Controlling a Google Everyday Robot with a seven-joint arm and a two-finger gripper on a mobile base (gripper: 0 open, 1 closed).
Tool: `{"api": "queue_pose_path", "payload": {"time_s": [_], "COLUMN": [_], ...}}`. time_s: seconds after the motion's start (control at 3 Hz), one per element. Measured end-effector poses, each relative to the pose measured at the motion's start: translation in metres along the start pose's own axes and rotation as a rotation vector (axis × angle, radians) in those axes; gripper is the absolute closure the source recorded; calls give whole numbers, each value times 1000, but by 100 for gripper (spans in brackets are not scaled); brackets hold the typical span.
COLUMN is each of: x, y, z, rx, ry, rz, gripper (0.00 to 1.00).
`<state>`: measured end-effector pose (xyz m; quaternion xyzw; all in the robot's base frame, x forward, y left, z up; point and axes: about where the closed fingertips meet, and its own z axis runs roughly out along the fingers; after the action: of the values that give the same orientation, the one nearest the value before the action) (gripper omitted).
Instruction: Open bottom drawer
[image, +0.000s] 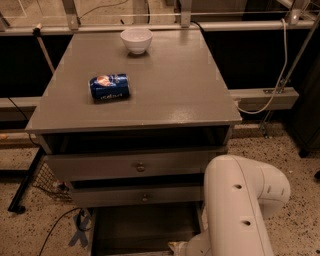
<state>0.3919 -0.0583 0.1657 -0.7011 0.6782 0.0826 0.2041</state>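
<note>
Finds the bottom drawer (145, 227) pulled out at the foot of the grey cabinet (175, 100), dark interior exposed. Locates the gripper (175, 247) low before the cabinet front, over that drawer, largely cut off; cannot tell its grip state. Notes the white arm (245, 210) beside the cabinet front. Records a white bowl (136, 39) at the cabinet top's rear and a blue can (109, 87) lying sideways nearer the front.

Bottom drawer (142, 227) stands pulled out, the gripper (177, 247) at its front right. Can (109, 87) and bowl (136, 39) sit on the tabletop (175, 85).
</note>
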Motion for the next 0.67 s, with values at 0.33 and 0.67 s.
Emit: {"api": "queue_pose_path", "payload": {"time_s": [0.33, 0.67], "x": [0, 0], "y": [0, 0], "z": [0, 0], "rx": [-1, -1], "ry": [-1, -1], "rz": [0, 0], "gripper": [0, 0]}}
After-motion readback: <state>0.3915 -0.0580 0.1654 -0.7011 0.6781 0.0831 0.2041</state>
